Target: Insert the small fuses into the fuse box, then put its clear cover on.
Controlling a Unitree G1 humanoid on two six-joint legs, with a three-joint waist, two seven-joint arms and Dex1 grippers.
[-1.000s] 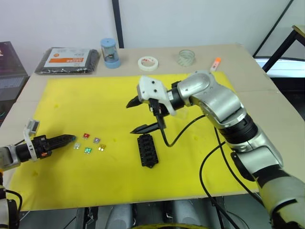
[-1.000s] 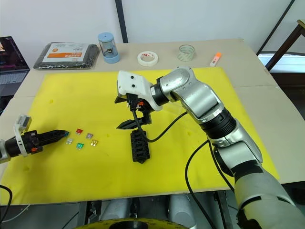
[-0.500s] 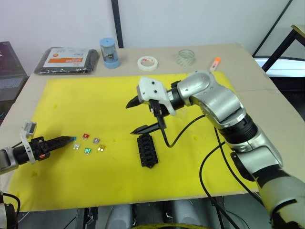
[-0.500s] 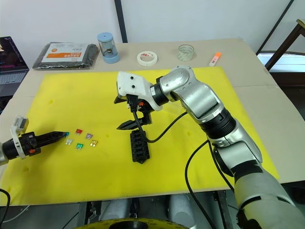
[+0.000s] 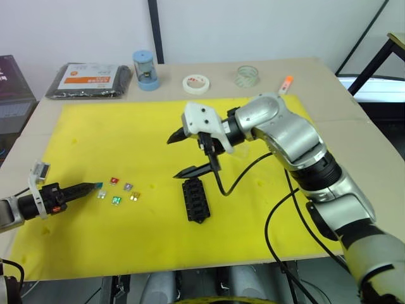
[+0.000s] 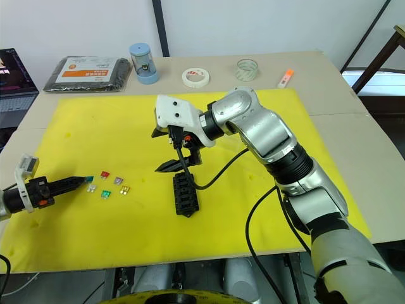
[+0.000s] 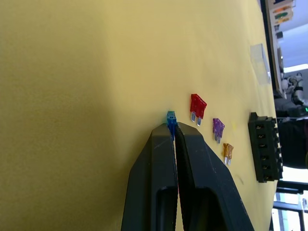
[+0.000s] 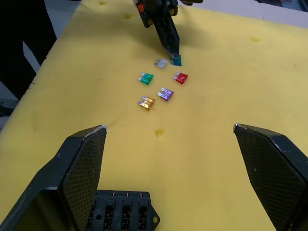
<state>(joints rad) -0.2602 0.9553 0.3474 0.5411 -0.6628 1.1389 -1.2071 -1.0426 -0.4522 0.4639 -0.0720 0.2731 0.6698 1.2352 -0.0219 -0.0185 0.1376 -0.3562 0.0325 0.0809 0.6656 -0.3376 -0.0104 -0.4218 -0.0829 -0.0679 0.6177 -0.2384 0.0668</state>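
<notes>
the left claw (image 7: 172,131) is closed on the teal fuse (image 7: 171,118), just left of the other fuses (image 5: 122,192). the right claw (image 5: 183,154) hangs wide open above the fuse box (image 5: 196,200).

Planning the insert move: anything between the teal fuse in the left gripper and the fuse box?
The left gripper is shut on the teal fuse. Between it and the fuse box lie the other loose fuses on the yellow mat. The open right gripper hovers by the box's far end.
</notes>
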